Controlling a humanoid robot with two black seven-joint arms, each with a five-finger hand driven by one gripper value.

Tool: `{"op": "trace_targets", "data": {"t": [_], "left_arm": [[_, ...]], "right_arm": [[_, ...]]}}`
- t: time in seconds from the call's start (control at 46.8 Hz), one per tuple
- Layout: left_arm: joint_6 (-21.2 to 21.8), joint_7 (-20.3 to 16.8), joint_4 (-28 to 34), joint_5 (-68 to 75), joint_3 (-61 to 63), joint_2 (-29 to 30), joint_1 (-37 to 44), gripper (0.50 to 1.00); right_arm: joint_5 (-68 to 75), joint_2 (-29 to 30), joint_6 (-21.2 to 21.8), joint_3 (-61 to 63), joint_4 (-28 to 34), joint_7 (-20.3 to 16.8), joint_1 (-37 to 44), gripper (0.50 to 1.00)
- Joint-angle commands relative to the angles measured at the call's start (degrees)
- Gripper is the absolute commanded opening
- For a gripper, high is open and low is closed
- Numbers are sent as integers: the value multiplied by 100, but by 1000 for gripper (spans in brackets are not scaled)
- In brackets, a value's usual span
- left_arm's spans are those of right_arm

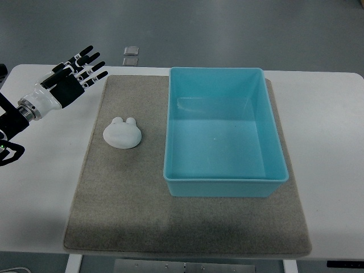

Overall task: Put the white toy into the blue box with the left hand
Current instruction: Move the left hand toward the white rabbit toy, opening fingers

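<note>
**Sitting free on the mat, white toy apart from the left robot hand**

Resting on the grey mat (187,222), the white toy (122,133) lies flat, a rounded lump with two small ears pointing toward the far edge of the tabletop (45,193). Nothing touches it. Just to the right of the toy stands the blue box (224,187), a deep rectangular tub with its open top facing up, nothing inside, and a narrow strip of mat between the toy and its left wall. The box sits on the same mat, taking up the right half of it.

Up and to the left of the toy, well apart from it, there's the left robot hand (77,74), black and white, hovering over the white tabletop just left of the far left corner of the mat. Its fingers (91,65) are spread and straight, pointing away toward the far side, holding nothing. Its arm runs back to the left edge of the view.

Beyond the toy, past the tabletop's far edge, two small square tiles (131,56) lie on the grey floor (227,28).
</note>
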Motion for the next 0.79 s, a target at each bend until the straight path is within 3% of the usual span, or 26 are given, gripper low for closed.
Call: {"op": "trace_targets", "data": {"t": [0.0,0.364,0.513,0.684,0.77], "left_arm": [[55,-5,5,-2,0,-9,-15,996],[178,4,-4,7,26,97,-68,996],[-76,-5,-22,174,61,369,-85,994],[-253,-84,-30,1710,-27,518,-191,994],[-253,-303,-57,2764,-44,615,-200,994]], "right_arm": [[6,0,0,0,-1,0,0,936],[7,0,0,0,-1,0,0,936],[7,0,0,0,-1,0,0,936],[6,0,0,0,-1,0,0,936],[-2,0,0,0,-1,0,0,936]]}}
